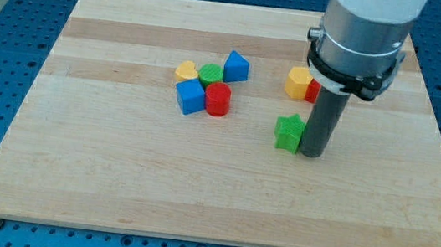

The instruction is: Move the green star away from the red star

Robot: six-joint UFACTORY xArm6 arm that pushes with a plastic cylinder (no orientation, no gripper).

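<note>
The small green star-shaped block sits right of centre on the pale wooden table, touching my tip on its right; there is no gripper, only the rod. The red block, seemingly the red star though mostly hidden, lies just toward the far edge beside a yellow block. A glancing push could let the green star slip round my tip, or drive it toward the cluster of blocks left of it.

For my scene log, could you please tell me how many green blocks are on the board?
2: the green star left of my tip, and a green round block in the left cluster. None seems hidden.
</note>
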